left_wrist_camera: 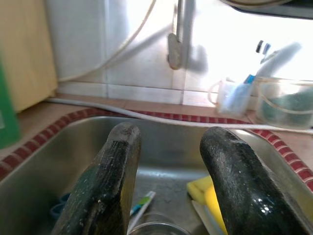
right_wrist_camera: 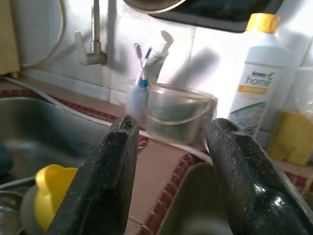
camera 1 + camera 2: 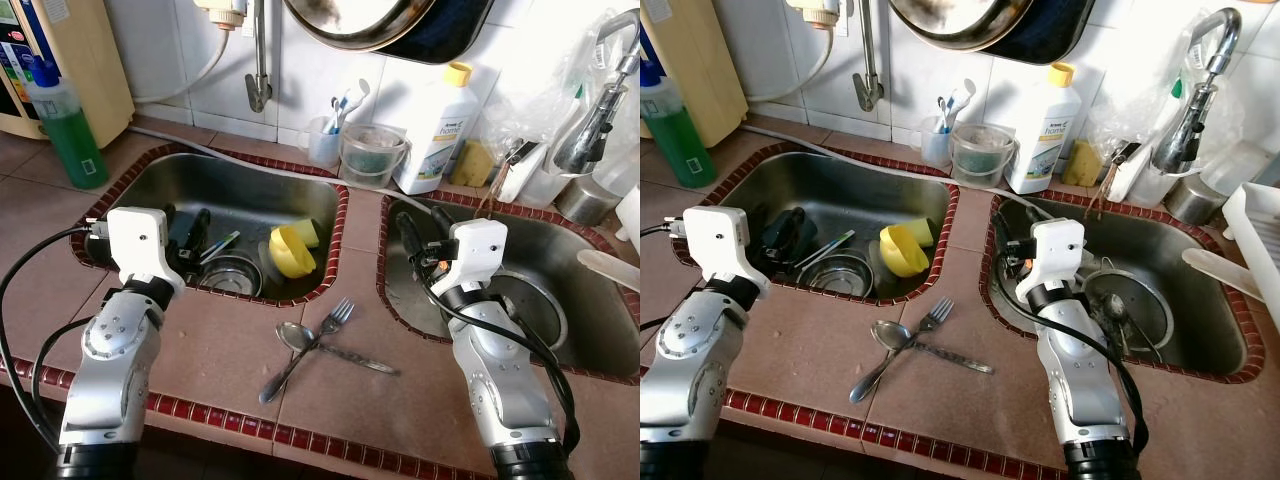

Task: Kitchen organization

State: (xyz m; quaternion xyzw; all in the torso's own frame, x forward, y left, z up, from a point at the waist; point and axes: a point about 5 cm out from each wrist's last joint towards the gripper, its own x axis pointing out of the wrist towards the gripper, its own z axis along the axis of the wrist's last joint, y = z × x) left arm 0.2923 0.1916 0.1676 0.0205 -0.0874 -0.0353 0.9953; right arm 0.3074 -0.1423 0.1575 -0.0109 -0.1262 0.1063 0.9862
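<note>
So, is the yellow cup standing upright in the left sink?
No, the yellow cup lies on its side in the left sink, next to a metal bowl.

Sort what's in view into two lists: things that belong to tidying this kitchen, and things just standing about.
For the job:
- fork and spoon, crossed on the counter
- yellow cup, left sink
- steel bowl, left sink
- left gripper and right gripper, both open

Standing about:
- white detergent bottle
- green soap bottle
- toothbrush cup
- yellow sponge
</note>
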